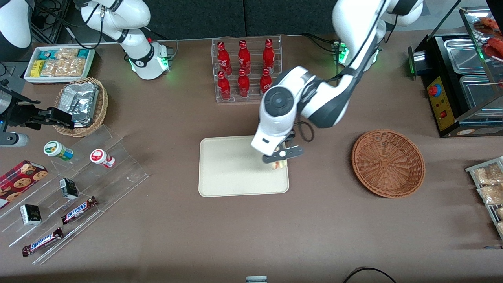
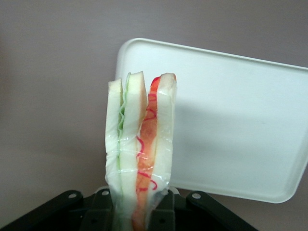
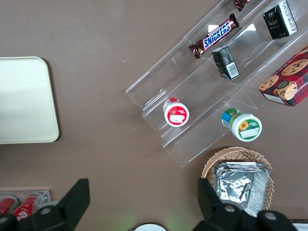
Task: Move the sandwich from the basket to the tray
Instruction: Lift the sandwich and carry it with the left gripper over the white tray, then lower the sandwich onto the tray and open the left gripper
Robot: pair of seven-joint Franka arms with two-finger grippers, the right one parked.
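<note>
My left gripper [image 1: 280, 158] hangs over the edge of the cream-beige tray [image 1: 228, 169] that is nearest the reddish-brown wicker basket [image 1: 388, 163]. It is shut on the sandwich [image 2: 140, 144], a wrapped wedge of white bread with green and red-orange filling layers. In the front view only a bit of the sandwich [image 1: 279, 164] shows under the fingers, well above the tray's surface. In the left wrist view the tray [image 2: 240, 125] lies beneath the sandwich tip. The basket holds nothing that I can see.
A clear rack of red bottles [image 1: 245, 70] stands farther from the front camera than the tray. A tan basket with foil packets [image 1: 81, 104], a clear stepped stand with snacks [image 1: 78, 188] and a white snack tray [image 1: 59, 63] lie toward the parked arm's end. A black appliance [image 1: 459, 78] stands toward the working arm's end.
</note>
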